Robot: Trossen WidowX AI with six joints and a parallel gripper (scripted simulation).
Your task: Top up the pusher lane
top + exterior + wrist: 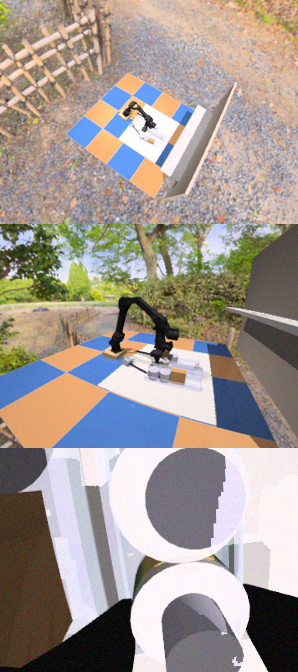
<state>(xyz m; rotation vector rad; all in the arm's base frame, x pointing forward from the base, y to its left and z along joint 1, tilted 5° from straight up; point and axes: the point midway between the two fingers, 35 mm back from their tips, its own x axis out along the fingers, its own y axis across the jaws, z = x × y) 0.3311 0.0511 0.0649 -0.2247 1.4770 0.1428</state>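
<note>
My gripper [193,640] [159,355] [150,128] is shut on a jar [189,617] with a white rim and a grey top, held upright at the front end of a clear-walled lane [73,511] [189,368]. A matching jar [180,494] [174,358] stands in the lane right ahead of it; the two rims look to be touching or nearly so. The pusher plate behind it is hidden in the wrist view. I cannot tell whether the held jar rests on the lane floor.
Two grey jars [153,372] [164,375] and a brown block [177,376] [27,571] stand in the neighbouring lane, close to my right. A small grey cylinder [127,361] lies on the white mat. A tall grey wall with a shelf [262,321] [201,137] rises to the right.
</note>
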